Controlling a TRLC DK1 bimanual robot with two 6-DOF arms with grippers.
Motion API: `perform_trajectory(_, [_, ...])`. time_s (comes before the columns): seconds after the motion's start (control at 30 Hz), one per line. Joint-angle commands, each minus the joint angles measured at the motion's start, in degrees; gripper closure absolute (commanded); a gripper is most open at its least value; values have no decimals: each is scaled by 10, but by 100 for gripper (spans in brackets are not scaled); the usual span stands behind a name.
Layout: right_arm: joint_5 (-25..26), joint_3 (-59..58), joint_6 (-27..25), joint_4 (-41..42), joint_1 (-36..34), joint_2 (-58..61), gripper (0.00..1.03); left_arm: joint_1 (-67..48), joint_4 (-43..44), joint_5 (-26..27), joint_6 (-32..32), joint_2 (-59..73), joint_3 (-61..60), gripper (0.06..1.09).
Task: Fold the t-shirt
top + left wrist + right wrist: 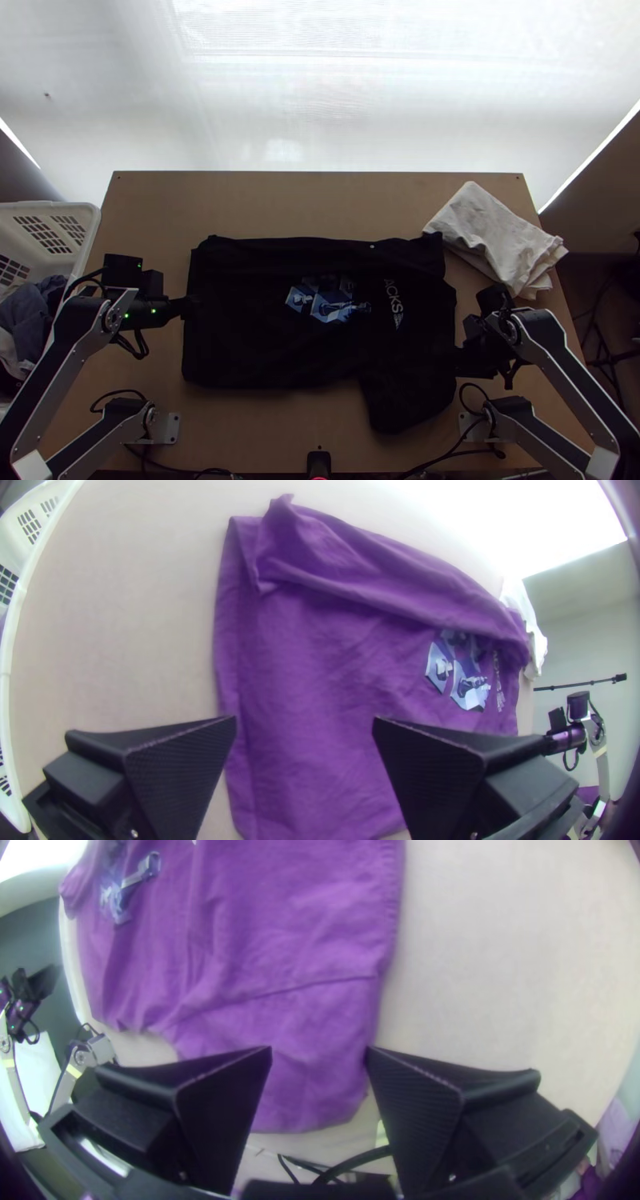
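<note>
The t-shirt (256, 344) lies across the table (272, 436), left gripper (305, 719) and right gripper (319, 1049) both parted over its ends; I should pinch shallowly, lift evenly and lay the near sleeve (410, 404) inward, clear of the cable (353, 1161) and white cloth (496, 232)

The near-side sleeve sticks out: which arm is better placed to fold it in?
Right, I'd say: the right gripper is open at that sleeve, while the left gripper is at the opposite end of the shirt.
</note>
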Motion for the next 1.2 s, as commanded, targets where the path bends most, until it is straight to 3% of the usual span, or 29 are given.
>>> perform_trajectory(0.0, [-2, 4, -8, 6, 11, 42, 39, 20, 1, 0, 14, 9, 2, 10])
perform_trajectory(0.2, [-2, 10, -10, 8, 6, 68, 42, 35, 1, 0, 27, 9, 2, 10])
perform_trajectory(0.4, [2, 16, -28, 18, -2, 67, 100, 61, -28, 1, 49, -2, 3, 10])
perform_trajectory(0.53, [5, 18, -28, 18, -3, 65, 100, 60, -151, 3, 131, -16, -2, 11])
perform_trajectory(0.7, [6, 19, -28, 18, -4, 64, 100, 22, -209, -4, 189, -23, -8, 11])
perform_trajectory(0.87, [8, 20, -27, 18, -5, 64, 100, -94, -283, -28, 118, 48, 26, 11])
perform_trajectory(1.17, [12, 19, -25, 18, -13, 57, 100, -134, -276, -103, 111, 90, 5, 11])
